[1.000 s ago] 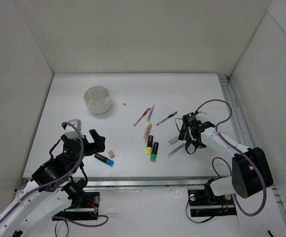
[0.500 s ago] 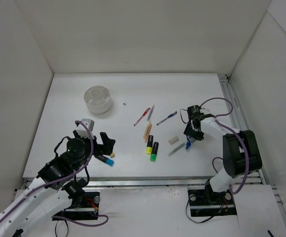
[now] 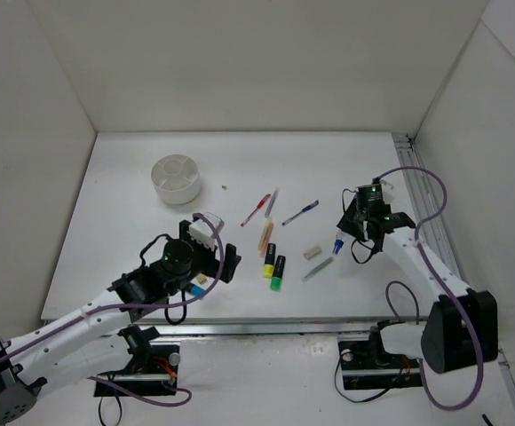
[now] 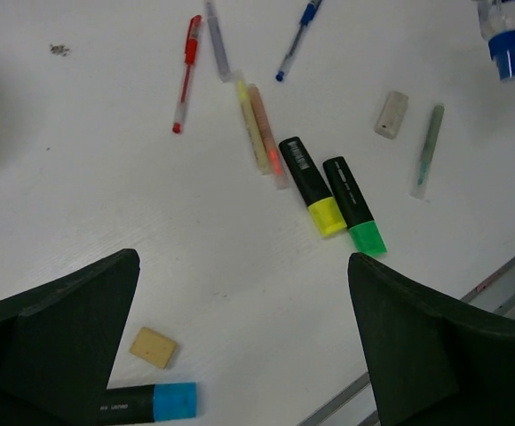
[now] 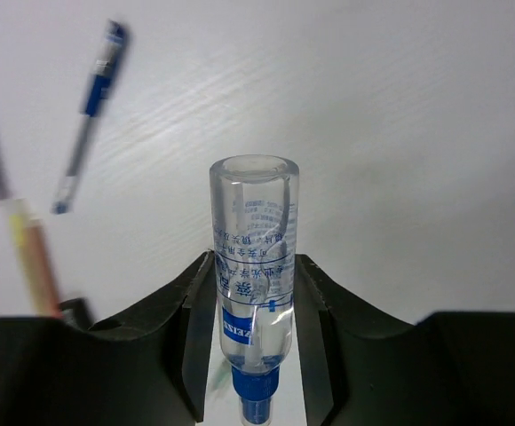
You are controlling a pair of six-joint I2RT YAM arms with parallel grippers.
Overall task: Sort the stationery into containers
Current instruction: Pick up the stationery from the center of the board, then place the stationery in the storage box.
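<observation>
My right gripper [image 3: 344,232] is shut on the white-blue tube [image 3: 338,241] and holds it off the table, blue cap down; the right wrist view shows the tube [image 5: 253,257] clamped between both fingers. My left gripper [image 4: 242,259] stands open with nothing in it, above a beige eraser [image 4: 154,347] and a blue-ended highlighter [image 4: 146,402]. Ahead of it lie the yellow highlighter [image 4: 313,186], the green highlighter [image 4: 355,206], a cream stick [image 4: 257,133], a red pen [image 4: 185,74], a blue pen [image 4: 295,40], a pale eraser [image 4: 391,115] and a grey pen [image 4: 428,151]. The white divided bowl [image 3: 176,177] sits far left.
White walls close in the table on three sides. A metal rail [image 3: 417,204] runs along the right edge, and another along the near edge. A tiny dark speck [image 3: 225,187] lies beside the bowl.
My right gripper closed on the tube and lifted it, moving slightly toward the far side. My left arm swung right, toward the middle of the table, still open.
</observation>
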